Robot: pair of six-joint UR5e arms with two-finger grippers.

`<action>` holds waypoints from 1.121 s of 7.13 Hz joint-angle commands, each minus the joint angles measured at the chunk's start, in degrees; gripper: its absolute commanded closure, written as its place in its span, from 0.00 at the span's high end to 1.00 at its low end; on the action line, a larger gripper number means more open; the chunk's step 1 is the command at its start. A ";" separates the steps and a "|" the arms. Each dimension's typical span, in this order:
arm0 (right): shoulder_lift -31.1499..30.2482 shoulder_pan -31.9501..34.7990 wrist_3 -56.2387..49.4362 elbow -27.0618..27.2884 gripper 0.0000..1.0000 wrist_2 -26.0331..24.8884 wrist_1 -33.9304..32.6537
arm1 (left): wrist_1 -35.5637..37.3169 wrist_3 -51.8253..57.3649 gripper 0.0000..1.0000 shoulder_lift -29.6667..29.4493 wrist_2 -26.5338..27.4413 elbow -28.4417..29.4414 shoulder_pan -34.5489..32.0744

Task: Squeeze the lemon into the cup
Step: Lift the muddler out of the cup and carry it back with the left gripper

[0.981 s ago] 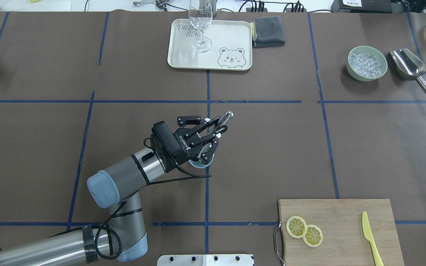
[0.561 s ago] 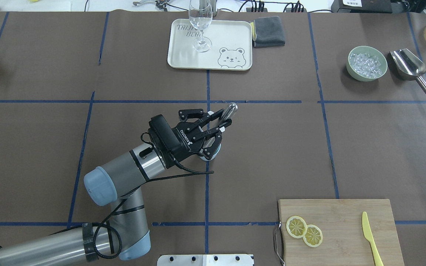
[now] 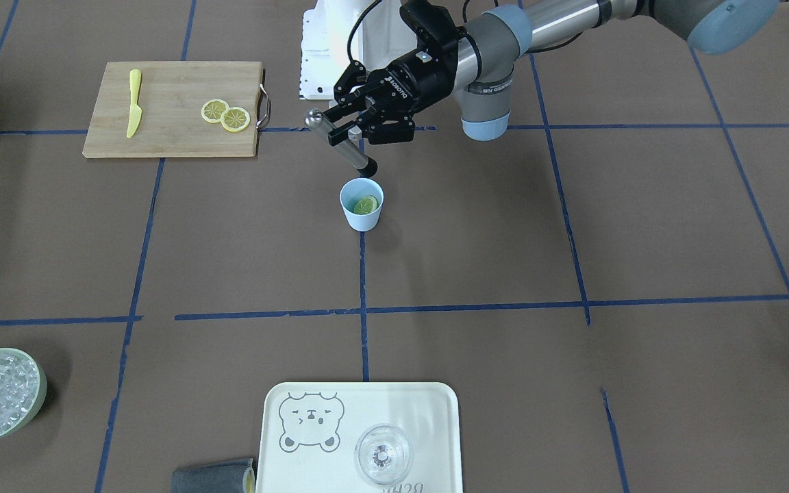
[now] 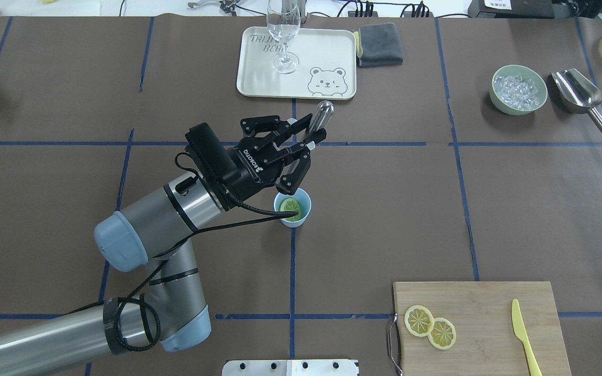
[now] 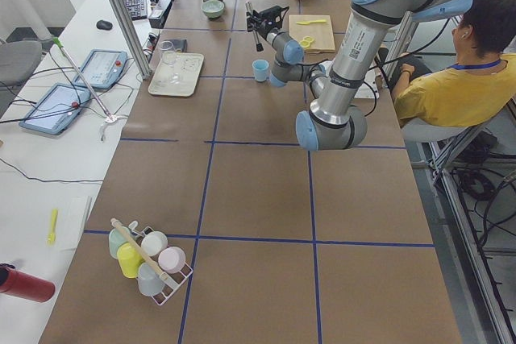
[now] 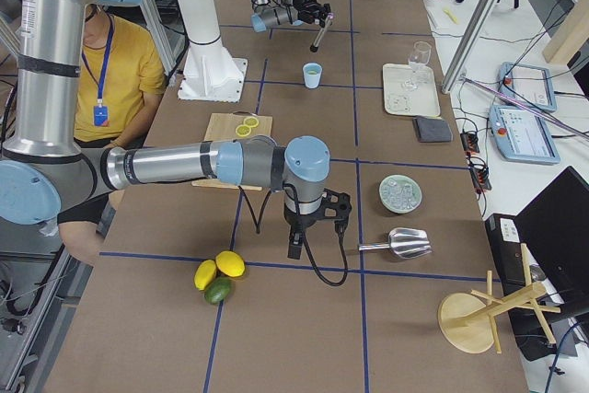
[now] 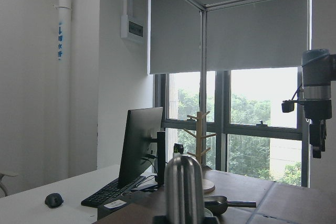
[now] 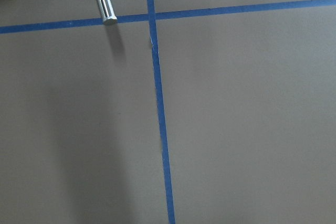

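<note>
With my left end effector (image 3: 352,131) clamped on the tilted steel muddler (image 3: 361,159) above the cup (image 3: 360,219), I would straighten it and press centrally on the lemon slice (image 3: 366,205) lying inside, avoiding the rim.

I count three lemon slices (image 4: 291,206) (image 4: 418,319) (image 4: 442,332), one blue cup (image 4: 306,201), one wine glass (image 4: 283,26), one tray (image 4: 259,78), one bowl of ice (image 4: 493,96), one metal scoop (image 4: 578,91), one yellow knife (image 4: 521,326), one cutting board (image 4: 478,308), one grey cloth (image 4: 380,44), one steel muddler (image 4: 322,112), plus two whole lemons (image 6: 229,264) (image 6: 205,274) and just the one lime (image 6: 217,291).
</note>
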 commanded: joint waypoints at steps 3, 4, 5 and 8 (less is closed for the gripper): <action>-0.10 0.00 -0.01 -0.09 1.00 -0.01 0.00 | 38.26 -3.15 0.00 4.03 -0.53 -12.64 -4.78; -0.10 0.00 -0.01 -0.17 1.00 0.07 0.00 | 46.63 -3.15 0.00 4.47 -4.27 -14.24 -7.06; -0.10 0.00 -0.09 -0.26 1.00 0.07 0.00 | 52.90 -3.07 0.00 7.08 -8.49 -16.17 -10.13; -0.10 0.00 -0.01 -0.70 1.00 0.07 0.00 | 77.05 -2.89 0.00 10.10 -31.12 -19.18 -22.50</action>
